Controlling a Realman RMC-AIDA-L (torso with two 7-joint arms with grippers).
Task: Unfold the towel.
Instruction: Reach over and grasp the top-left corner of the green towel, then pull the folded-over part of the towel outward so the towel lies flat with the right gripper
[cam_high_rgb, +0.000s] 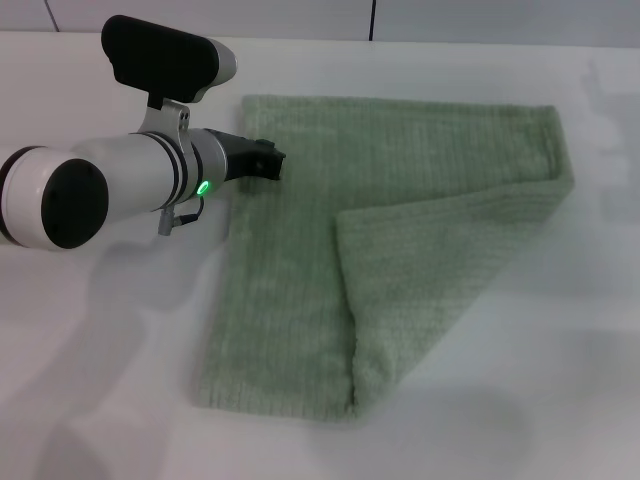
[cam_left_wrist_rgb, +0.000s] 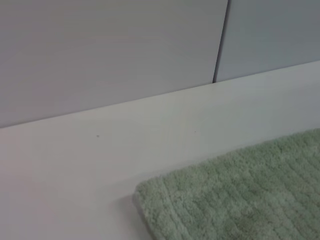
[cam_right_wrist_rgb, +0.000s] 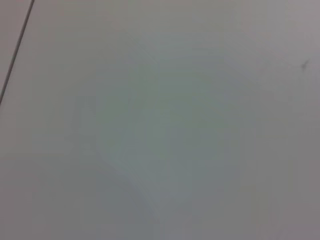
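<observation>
The pale sage-green towel (cam_high_rgb: 400, 240) lies on the white table, with its right part folded diagonally over into a triangular flap whose corner points toward the middle. My left gripper (cam_high_rgb: 268, 162) sits low at the towel's far left edge, near the far left corner. That corner of the towel (cam_left_wrist_rgb: 235, 200) also shows at the lower right of the left wrist view, lying flat on the table. My right gripper is out of view.
The white table (cam_high_rgb: 500, 400) extends around the towel on all sides. A pale wall with a dark vertical seam (cam_left_wrist_rgb: 220, 45) rises behind the table's far edge. The right wrist view holds only a blank pale surface.
</observation>
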